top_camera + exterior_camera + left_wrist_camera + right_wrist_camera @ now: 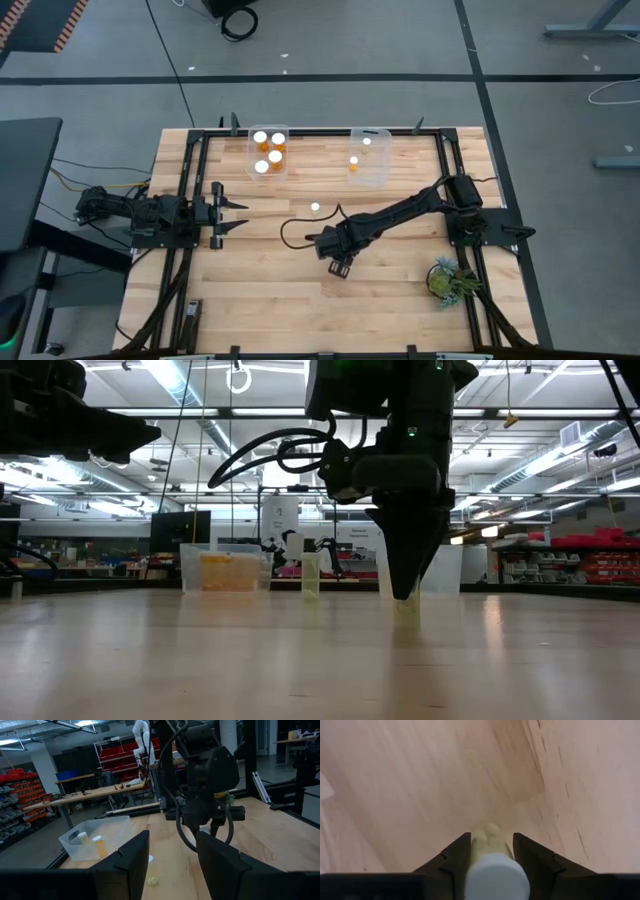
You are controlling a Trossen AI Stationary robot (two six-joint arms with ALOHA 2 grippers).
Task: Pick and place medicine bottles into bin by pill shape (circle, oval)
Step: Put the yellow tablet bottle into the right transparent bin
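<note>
Right gripper (491, 851) is clamped on a white-capped bottle (492, 857) at mid-table. Left gripper (232, 215) waits near the left edge, fingers apart.

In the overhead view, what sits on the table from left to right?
Left gripper → clear plastic bin holding four white-capped bottles → lone white-capped bottle → second clear bin holding two bottles → green plant.
</note>
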